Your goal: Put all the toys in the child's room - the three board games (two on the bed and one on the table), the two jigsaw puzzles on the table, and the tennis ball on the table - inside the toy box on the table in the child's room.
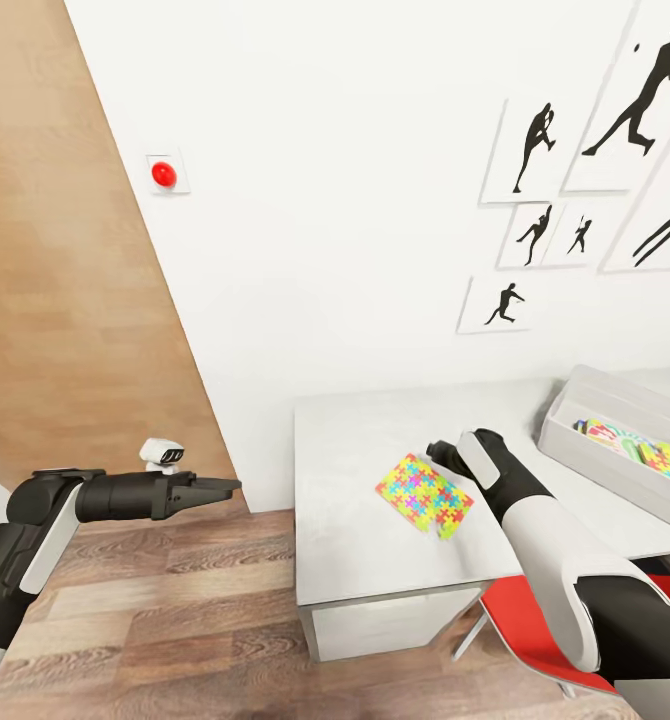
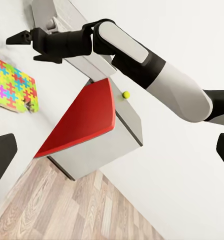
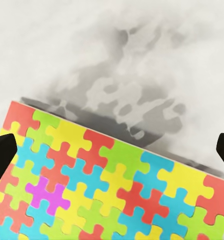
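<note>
Your right pincer [image 1: 437, 452], fingers spread, hangs just above the jigsaw puzzle [image 1: 425, 495] lying flat on the light grey surface [image 1: 355, 540], beside the toy box [image 1: 615, 395], while your left pincer [image 1: 230, 487], parted, points over the floor.

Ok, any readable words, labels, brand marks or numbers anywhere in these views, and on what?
None can be read.
Multicoloured jigsaw puzzle board on the light grey table: pattern only, no text.
Colourful boxes in the light grey toy box: any print is too small to read.
Black silhouette wall pictures: figures only.
Red round button on its white wall plate: unlabelled.
</note>
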You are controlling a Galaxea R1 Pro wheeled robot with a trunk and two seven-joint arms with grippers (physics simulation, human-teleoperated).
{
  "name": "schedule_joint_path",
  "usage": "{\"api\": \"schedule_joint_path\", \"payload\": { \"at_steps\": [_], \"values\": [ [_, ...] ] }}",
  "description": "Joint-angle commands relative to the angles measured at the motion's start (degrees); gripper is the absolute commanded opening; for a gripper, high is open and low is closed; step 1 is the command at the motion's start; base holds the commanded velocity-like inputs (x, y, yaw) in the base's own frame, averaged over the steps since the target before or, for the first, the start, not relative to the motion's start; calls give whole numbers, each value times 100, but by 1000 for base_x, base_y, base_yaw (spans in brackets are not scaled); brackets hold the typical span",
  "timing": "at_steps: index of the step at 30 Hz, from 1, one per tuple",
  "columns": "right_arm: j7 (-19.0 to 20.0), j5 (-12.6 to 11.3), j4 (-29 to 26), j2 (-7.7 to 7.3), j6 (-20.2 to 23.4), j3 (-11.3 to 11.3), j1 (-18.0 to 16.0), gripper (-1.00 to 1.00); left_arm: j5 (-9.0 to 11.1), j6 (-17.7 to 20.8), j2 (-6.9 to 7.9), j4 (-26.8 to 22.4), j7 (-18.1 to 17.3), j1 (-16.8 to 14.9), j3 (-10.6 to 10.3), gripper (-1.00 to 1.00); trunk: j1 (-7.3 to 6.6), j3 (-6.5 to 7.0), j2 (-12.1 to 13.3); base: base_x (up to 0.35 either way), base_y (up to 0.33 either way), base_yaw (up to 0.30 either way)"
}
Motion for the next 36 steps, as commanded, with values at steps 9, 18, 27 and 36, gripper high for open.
{"api": "schedule_joint_path", "payload": {
  "at_steps": [9,18,27,36],
  "values": [
    [-45,-53,19,2,9,23,1,100,21,60,5,0,-5,-2,-8,100,3,-43,-11,0,0,0],
    [54,-52,27,2,-79,25,4,100,21,60,5,0,-5,-3,-10,100,3,-124,-11,0,0,0],
    [101,-52,30,3,-90,25,5,100,21,60,5,0,-5,-2,-9,100,3,-208,-11,0,0,0],
    [105,-52,35,3,-91,25,5,100,21,60,6,0,-5,-1,-10,100,3,-255,-11,0,0,0]
  ]
}}
